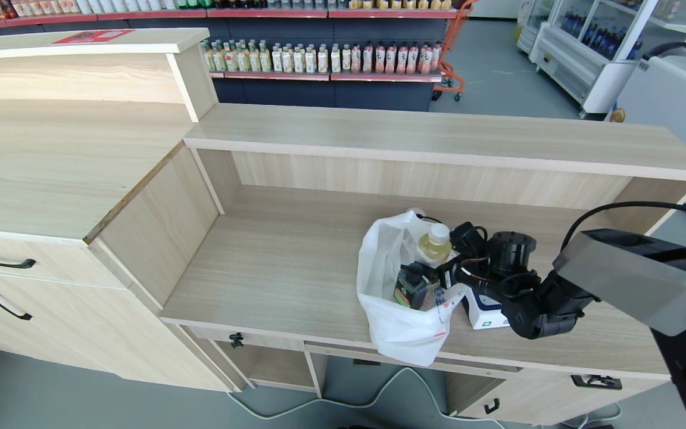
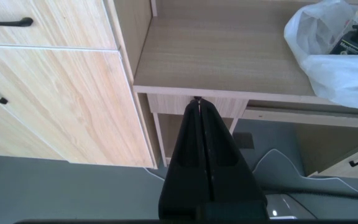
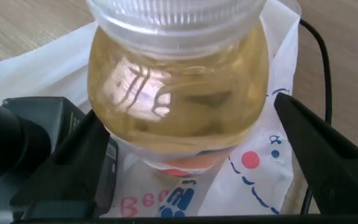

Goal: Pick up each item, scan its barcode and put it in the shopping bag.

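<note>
We see the right gripper open around the yellow bottle, at the 1 o'clock rim of the shopping bag on the table. The left gripper is pressed together.

right arm: matte black, with drum-shaped joints and thin black wires looped at the wrist. a grey boxy link sits at 4 o'clock in the head view, with a black cable arching above it. the right gripper has black wedge fingers. left gripper: two black tapering halves with a thin seam between.
</note>
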You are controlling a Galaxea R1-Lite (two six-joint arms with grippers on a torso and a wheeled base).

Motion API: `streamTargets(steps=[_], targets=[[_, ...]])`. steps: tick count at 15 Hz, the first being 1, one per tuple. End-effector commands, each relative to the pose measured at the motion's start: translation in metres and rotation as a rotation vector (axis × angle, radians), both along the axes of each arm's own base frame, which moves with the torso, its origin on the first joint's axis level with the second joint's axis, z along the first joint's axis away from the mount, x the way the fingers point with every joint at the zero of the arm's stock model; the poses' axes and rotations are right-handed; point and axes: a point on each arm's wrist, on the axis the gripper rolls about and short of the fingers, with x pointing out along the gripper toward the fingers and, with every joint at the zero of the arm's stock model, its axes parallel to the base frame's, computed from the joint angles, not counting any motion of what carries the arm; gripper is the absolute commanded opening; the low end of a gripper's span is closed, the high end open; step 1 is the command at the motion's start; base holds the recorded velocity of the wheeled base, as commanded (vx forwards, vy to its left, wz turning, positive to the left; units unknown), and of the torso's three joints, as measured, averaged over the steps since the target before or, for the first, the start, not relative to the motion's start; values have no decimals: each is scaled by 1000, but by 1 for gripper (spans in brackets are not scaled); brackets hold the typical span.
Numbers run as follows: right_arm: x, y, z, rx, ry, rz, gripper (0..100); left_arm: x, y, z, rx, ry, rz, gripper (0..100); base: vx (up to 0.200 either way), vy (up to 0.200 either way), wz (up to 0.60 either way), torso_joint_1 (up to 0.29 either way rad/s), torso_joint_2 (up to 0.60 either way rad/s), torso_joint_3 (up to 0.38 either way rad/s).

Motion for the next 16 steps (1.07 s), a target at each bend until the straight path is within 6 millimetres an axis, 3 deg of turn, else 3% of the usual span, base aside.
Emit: streamTargets(steps=[1,4,7,10,11,12,13,14,16], targets=[[-3,-4,20,18,-28,-6,100,0,0,-1,0,2,0,0,0,0,0,0,0,0],[-23,-11,68,115,-49,-2,100,0,0,0,0,1,0,0,0,0,0,0,0,0],[-61,-22,110,180,-65,-14,100,0,0,0,0,1,0,0,0,0,0,0,0,0],[-125,-42,168,247,-129,-61,100,0,0,0,0,-1,0,0,0,0,0,0,0,0],[-149,-56,177,243,-144,-123,100,0,0,0,0,1,0,0,0,0,0,0,0,0],[-180,-71,177,234,-131,-216,100,0,0,0,0,1,0,0,0,0,0,0,0,0],[-195,-78,173,227,-114,-261,100,0,0,0,0,-1,0,0,0,0,0,0,0,0],[-247,-91,154,208,-58,-383,100,0,0,-1,0,2,0,0,0,0,0,0,0,0],[-309,-97,121,192,4,-445,100,0,0,0,0,1,0,0,0,0,0,0,0,0]])
